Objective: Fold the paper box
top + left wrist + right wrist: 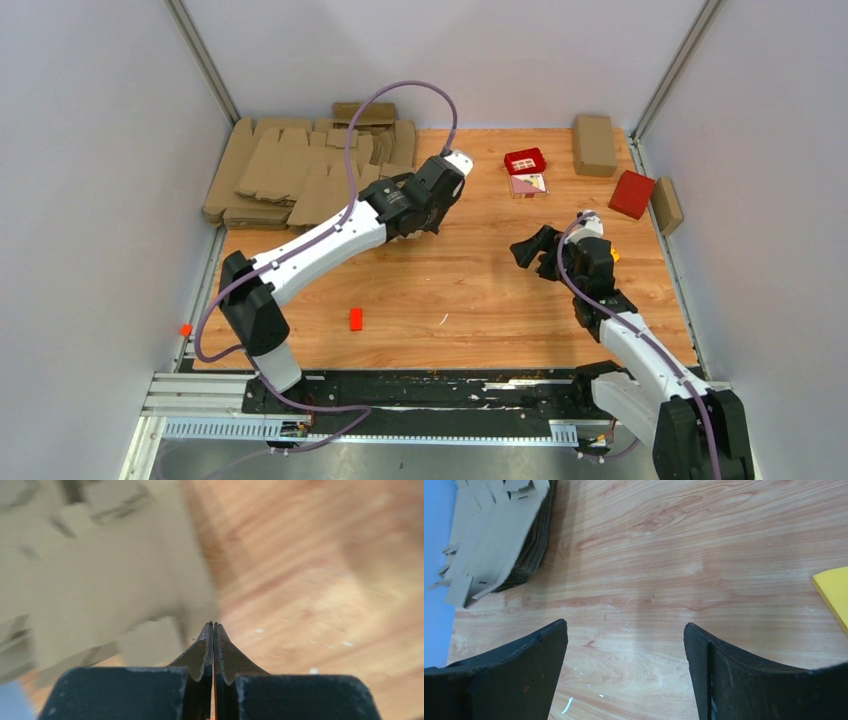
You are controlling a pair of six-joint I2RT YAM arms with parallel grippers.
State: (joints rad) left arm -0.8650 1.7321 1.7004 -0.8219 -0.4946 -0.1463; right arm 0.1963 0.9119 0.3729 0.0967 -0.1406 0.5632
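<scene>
paper box (300, 170): flat brown sheets piled at the table's (470, 290) far left corner, none held | left gripper (214, 626): pinched fully together on nothing, beside the pile's edge | right gripper (624, 645): spread wide, holding nothing, over bare wood well apart from the pile

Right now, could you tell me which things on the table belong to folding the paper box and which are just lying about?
For the job:
- stack of flat cardboard sheets
- left gripper, shut and empty
- right gripper, open and empty

Lying about:
- folded brown boxes
- red box
- small red block
</scene>
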